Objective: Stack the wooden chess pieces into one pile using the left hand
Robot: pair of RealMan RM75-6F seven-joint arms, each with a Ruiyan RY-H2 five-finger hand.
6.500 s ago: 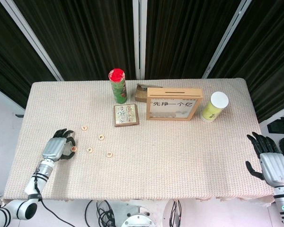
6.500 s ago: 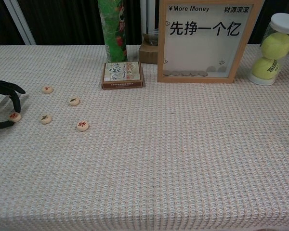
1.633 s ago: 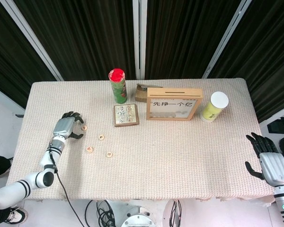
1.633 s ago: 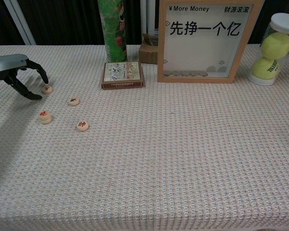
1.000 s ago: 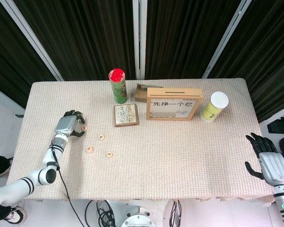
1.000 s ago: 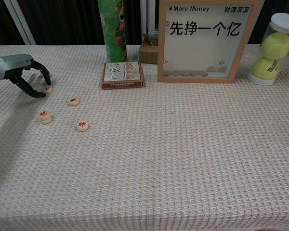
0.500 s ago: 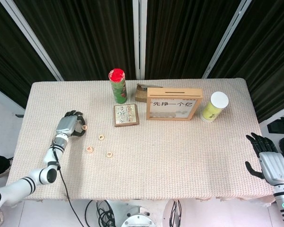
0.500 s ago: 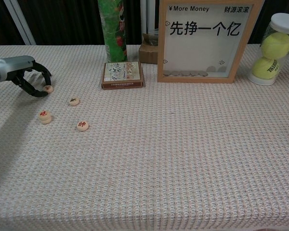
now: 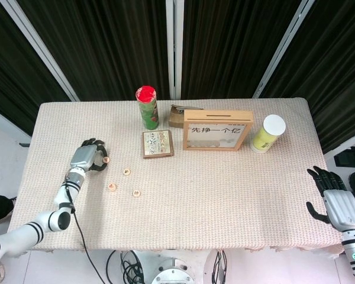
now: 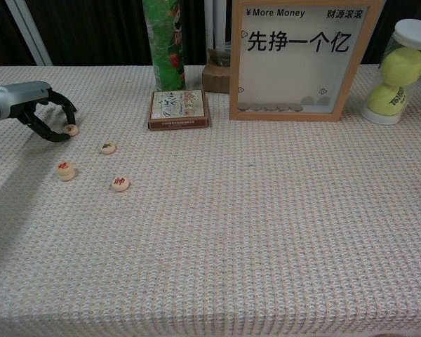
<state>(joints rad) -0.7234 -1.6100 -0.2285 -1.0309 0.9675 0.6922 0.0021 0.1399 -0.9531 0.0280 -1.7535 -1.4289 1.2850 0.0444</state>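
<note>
Left hand [image 10: 38, 112] low over the cloth at the far-left group of pieces, fingers curled around the far piece [image 10: 71, 130], tips at or just beside it. Cannot tell whether it is pinched yet; it looks flat on the table [image 10: 266, 232].

Stack [image 10: 66, 170] sits nearer the front: it reads thicker than the singles, likely two pieces (judged from its height in the chest view). So one stacking step looks done.

Loose: the far piece, the middle piece [image 10: 108, 147], and the front piece [image 10: 120, 183], each apart from the stack. Three left to bring over, by this count.

Right hand [image 9: 337, 198] off the table's right edge, fingers spread, holding nothing.
</note>
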